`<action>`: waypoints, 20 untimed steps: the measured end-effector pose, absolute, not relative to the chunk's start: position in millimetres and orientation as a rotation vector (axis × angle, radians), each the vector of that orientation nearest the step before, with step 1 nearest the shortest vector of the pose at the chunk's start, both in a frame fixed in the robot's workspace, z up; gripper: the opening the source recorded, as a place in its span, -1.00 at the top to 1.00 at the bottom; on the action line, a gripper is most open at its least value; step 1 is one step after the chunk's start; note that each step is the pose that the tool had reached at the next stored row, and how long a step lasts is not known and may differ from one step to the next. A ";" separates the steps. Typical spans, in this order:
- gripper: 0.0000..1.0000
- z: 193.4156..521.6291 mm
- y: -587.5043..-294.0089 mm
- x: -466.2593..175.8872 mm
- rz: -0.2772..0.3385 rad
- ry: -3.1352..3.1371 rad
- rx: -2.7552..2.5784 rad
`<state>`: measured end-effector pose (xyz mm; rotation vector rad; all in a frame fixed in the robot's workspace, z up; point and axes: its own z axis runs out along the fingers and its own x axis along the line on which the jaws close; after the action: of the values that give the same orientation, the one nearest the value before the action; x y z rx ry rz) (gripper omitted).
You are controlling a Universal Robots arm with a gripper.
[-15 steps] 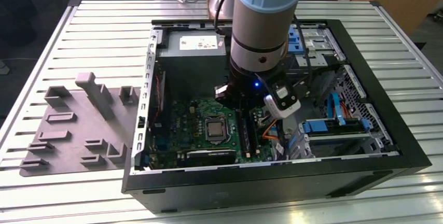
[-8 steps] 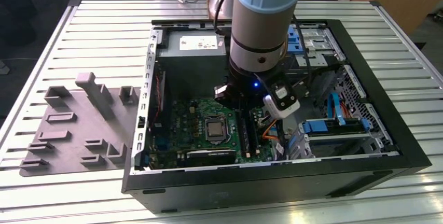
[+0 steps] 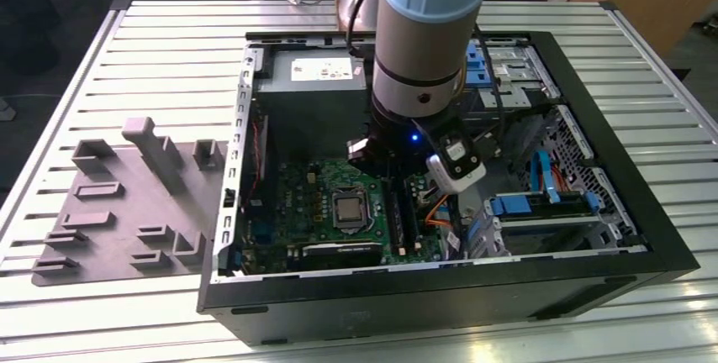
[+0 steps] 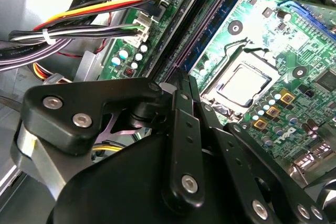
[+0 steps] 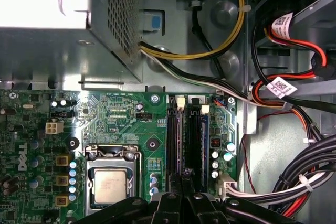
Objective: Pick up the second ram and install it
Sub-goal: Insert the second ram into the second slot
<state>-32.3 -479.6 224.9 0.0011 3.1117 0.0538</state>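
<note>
- table point(image 3: 168, 44): ribbed bare metal, satin sheen
- tray point(image 3: 101, 212): grey matt plastic, left of case
- case point(image 3: 628, 212): black matt metal frame
- power supply point(image 5: 68, 45): dull grey sheet metal, perforated side
- gripper point(image 4: 181, 77): black matt links, shiny metal screws
- motherboard point(image 5: 121, 114): glossy green board
- cables point(image 5: 315, 166): smooth plastic sheathing

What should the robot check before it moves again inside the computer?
1. Case open, board in reach: ok.
2. Gripper above the slots: ok, it hangs right over them in both wrist views.
3. Ram in the gripper: cannot tell.
4. Slot under the gripper free: cannot tell.
5. Cables away from the slots: ok, they lie off to one side.
6. Clips at the slot ends open: cannot tell.
</note>
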 end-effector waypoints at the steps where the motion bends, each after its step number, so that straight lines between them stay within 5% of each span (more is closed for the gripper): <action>1: 0.76 224.9 -479.7 -32.2 0.054 3.112 0.001; 20: 0.76 222.2 -480.0 -30.6 0.053 3.111 0.022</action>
<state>-30.6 -480.0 222.2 0.0225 3.1114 0.0534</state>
